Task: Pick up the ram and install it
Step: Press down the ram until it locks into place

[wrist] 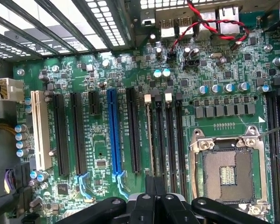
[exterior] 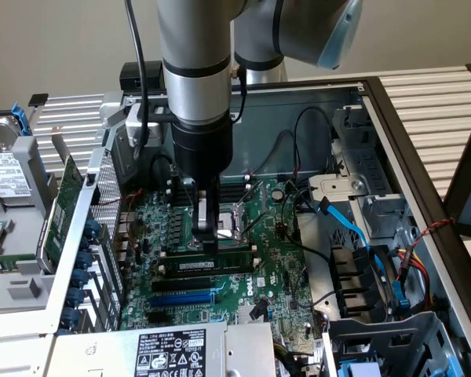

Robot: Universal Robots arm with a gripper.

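Plain beige wall across far side, evenly lit, no strong shadows. White slatted table surface runs under everything, ribs showing at far left and far right of exterior view. Dark flat panel stands at exterior view's right edge, leaning over slats. Grey metal drive caddy with blue clip rests on slats at exterior view's left. Light soft and diffuse, brighter on slats than inside open case.
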